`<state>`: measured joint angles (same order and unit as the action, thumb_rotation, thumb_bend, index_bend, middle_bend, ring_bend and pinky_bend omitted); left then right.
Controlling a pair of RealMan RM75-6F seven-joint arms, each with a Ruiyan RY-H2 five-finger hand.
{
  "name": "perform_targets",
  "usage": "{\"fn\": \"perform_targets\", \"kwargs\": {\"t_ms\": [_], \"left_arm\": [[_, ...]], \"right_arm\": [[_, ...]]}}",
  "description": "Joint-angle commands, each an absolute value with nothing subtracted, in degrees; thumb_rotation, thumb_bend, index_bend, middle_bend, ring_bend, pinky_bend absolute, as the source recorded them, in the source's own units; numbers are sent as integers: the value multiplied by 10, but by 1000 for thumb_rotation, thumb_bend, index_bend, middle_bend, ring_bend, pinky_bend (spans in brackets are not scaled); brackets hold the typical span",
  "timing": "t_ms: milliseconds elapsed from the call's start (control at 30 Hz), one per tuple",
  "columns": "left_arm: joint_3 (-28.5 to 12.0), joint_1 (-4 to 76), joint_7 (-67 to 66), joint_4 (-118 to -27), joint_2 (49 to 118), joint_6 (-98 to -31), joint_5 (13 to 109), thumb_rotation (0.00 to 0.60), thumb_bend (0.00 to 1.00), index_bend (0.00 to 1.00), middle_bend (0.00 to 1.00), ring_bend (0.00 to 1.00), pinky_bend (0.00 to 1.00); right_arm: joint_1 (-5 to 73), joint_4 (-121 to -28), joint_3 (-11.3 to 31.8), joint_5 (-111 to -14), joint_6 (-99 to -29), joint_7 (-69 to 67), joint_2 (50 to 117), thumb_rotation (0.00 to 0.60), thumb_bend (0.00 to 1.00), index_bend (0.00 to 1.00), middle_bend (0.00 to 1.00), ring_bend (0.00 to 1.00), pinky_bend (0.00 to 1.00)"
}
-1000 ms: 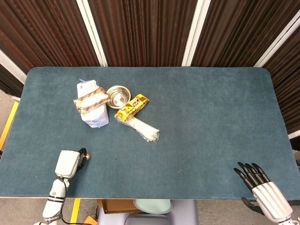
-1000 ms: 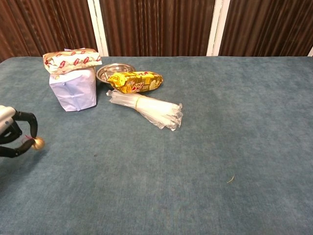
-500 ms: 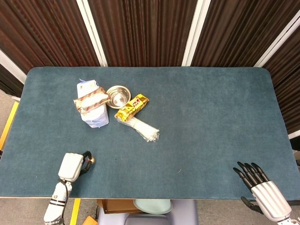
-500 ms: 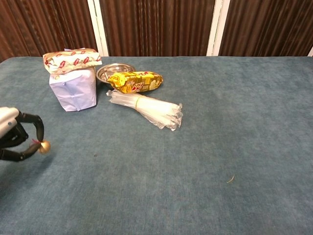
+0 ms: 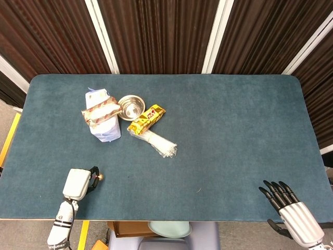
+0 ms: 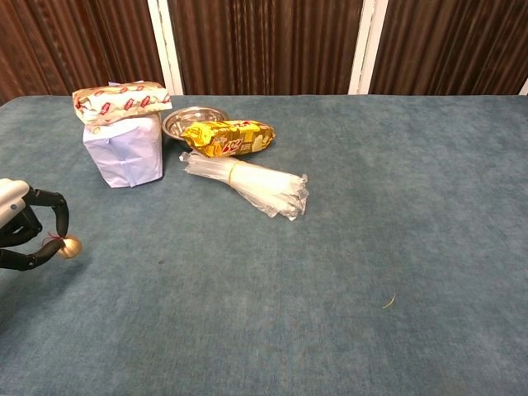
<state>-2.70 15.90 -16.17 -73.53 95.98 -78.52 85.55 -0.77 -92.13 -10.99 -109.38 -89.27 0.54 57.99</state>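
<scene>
The blue felt table (image 5: 234, 135) carries a pale blue packet (image 6: 124, 150) topped by a red-printed snack bag (image 6: 120, 101), near a clear plastic bundle (image 6: 247, 183), a yellow snack bar (image 6: 228, 136) and a steel bowl (image 5: 131, 106). The right hand (image 5: 291, 211) is empty, fingers straight. The left hand (image 6: 25, 235) pinches a small gold ball (image 6: 70, 246) at the near left edge

The left hand (image 6: 25, 235) is hovering low over the near left edge, fingers curled inward (pinching together); the right hand (image 5: 291, 207) is held above the table, fingers extended.
</scene>
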Motion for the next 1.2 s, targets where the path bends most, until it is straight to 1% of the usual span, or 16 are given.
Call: {"fn": "perform_targets", "kwargs": {"t_ms": [33,233,333,633,800,867,900,933,967,1000,1033,1067,1100,1167,1200], "left_arm": [[-29,159,-160,-731,962,-781,849,600,422,719,1000,1000,1000],[-28,161,-162,-713,970,-766,837,600,422,707,1000,1000,1000],[-28,161,-163,-703,975,-765,836,600,420,667,1000,1000,1000],[-24,161,-165,-699,977,-757,831,600,420,430,1000,1000,1000],[-21,157,-165,-715,966,-771,840,600,421,299,999,1000,1000],[-15,149,-165,-735,950,-786,850,600,420,250,967,995,1000],[-7,141,-165,-754,933,-804,861,600,421,229,914,971,992],[0,132,-161,-772,918,-821,872,600,420,218,859,935,967],[15,118,-153,-800,893,-843,888,600,419,203,744,831,888],[31,107,-143,-826,868,-855,900,600,419,187,621,697,777],[52,96,-133,-854,840,-863,913,600,417,164,478,526,628],[76,86,-123,-883,807,-870,928,600,415,126,300,304,424],[92,79,-116,-902,785,-875,938,600,414,98,192,181,297],[103,75,-112,-916,768,-879,946,600,412,70,109,90,190],[109,72,-110,-922,759,-882,950,600,410,42,41,23,96]], "right_arm": [[-8,-921,-109,-1093,-894,4,580,600,355,0,0,0,0],[-8,-921,-110,-1093,-893,5,580,600,355,0,0,0,0],[-8,-922,-109,-1091,-891,5,579,600,355,0,0,0,0],[-8,-924,-109,-1090,-891,6,579,600,355,0,0,0,0],[-8,-923,-109,-1090,-893,5,578,600,355,0,0,0,0],[-9,-923,-109,-1091,-895,3,578,600,355,0,0,0,0],[-9,-923,-109,-1091,-898,0,577,600,355,0,0,0,0],[-10,-922,-108,-1091,-899,-2,577,600,355,0,0,0,0],[-10,-922,-108,-1090,-901,-4,576,600,355,0,0,0,0],[-10,-922,-107,-1089,-902,-5,576,600,355,0,0,0,0],[-10,-922,-107,-1088,-901,-6,576,600,355,0,0,0,0],[-9,-922,-106,-1086,-900,-6,575,600,355,0,0,0,0],[-9,-922,-106,-1084,-899,-5,575,600,355,0,0,0,0],[-9,-923,-105,-1083,-898,-5,575,600,355,0,0,0,0],[-9,-923,-105,-1083,-897,-4,575,600,355,0,0,0,0]]}}
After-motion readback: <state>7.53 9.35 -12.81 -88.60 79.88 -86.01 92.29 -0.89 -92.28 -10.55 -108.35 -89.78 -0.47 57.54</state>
